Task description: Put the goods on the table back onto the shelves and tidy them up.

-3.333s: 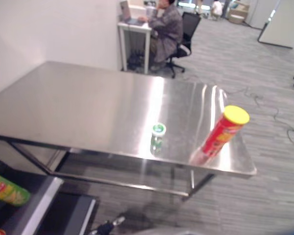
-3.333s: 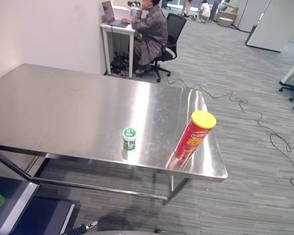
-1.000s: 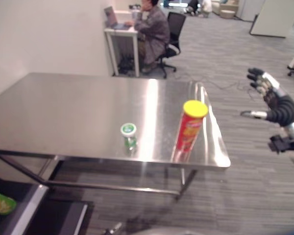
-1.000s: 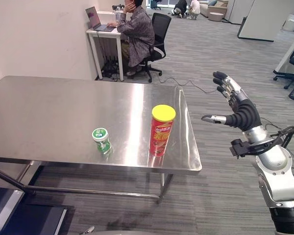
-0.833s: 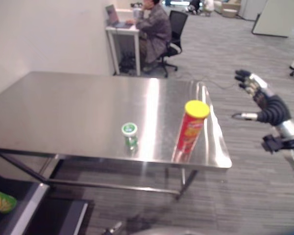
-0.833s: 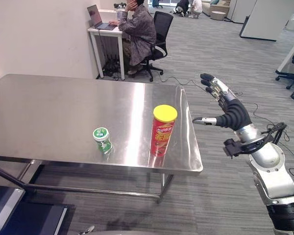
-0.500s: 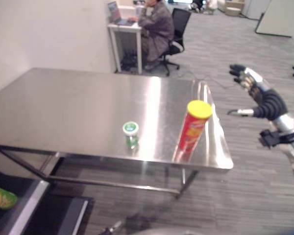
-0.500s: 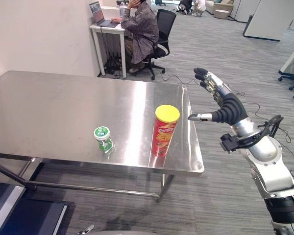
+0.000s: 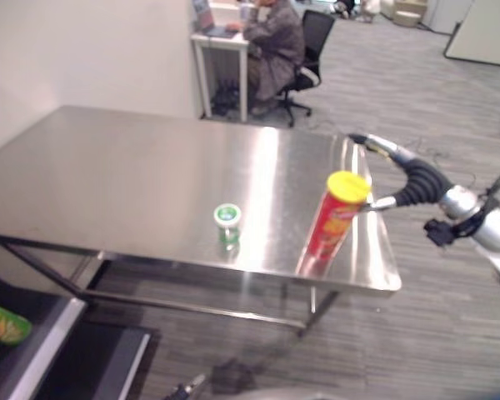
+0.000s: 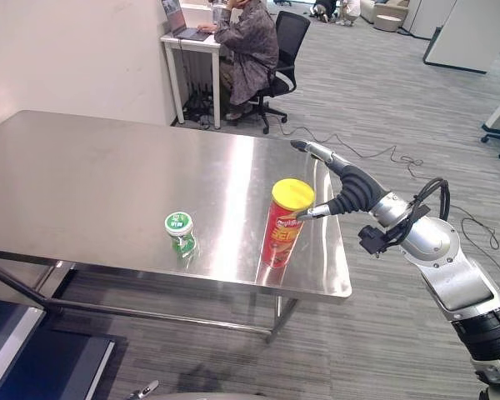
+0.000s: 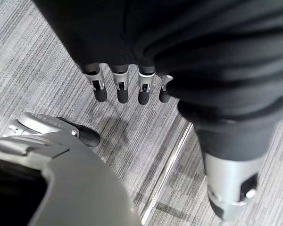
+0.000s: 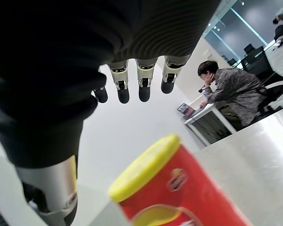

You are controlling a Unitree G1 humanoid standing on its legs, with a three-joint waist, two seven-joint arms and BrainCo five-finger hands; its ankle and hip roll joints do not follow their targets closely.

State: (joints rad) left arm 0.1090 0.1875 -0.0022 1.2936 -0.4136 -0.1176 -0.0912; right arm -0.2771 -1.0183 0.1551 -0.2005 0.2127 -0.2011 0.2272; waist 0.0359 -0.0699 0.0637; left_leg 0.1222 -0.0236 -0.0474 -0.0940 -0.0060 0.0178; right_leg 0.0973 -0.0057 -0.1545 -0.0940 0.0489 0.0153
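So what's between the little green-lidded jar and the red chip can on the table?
Nothing: both eye views show bare table between the jar and the can.

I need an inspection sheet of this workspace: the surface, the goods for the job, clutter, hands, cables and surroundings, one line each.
Surface: steel table, mostly bare.
Job's things: red chip can with yellow lid, upright near the right front corner; small green-capped bottle, upright, apart from the can.
Clutter: nothing seen on the table.
Hands: right hand open beside the can's top, not closed on it; left hand open over the floor.
Cables: one black cable on the carpet behind the table.
Surroundings: seated person at a white desk; dark shelf at lower left.
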